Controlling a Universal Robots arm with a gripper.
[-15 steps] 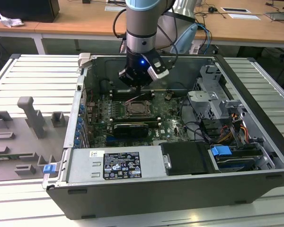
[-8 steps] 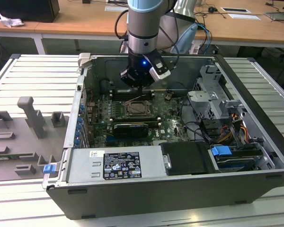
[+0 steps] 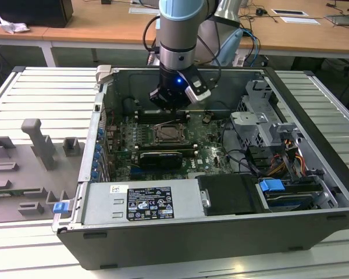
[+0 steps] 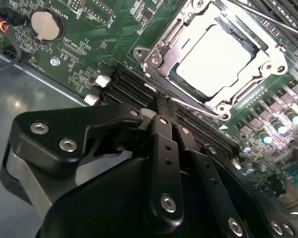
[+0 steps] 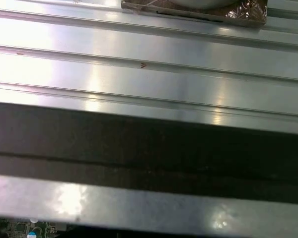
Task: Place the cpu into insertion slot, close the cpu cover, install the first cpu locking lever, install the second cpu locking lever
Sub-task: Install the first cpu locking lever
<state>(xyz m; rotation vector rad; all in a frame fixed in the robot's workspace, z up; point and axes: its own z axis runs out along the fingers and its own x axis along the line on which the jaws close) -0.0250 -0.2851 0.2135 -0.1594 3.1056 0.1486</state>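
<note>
My gripper (image 4: 163,106) is right in front of me in the second wrist view. Its two black fingers (image 4: 161,148) are pressed together, narrow, w/ nothing big between them. The tips sit low, just beside the near edge of the socket, close to a thin metal wire that I think is a locking lever (image 4: 201,110).

Next out is the cpu (image 4: 219,54). Its pale silver top lies flat in the slot. The cpu cover (image 4: 161,49), the shiny frame, looks folded down around it, so the chip shows thru the square hole.

What could go wrong, imo: the tips are v close to the black memory slots (image 4: 134,87). If I push a bit off, they may slip off the thin lever and scrape the green motherboard (image 4: 89,39). The lever could also spring back if not hooked.

Farther out, in the exterior view, the arm (image 3: 177,35) reaches down into the open computer case (image 3: 291,104). Inside it are the board, a long black card (image 3: 158,157), a drive cage (image 3: 256,125) w/ cables, and a power supply (image 3: 145,203) in front.
</note>
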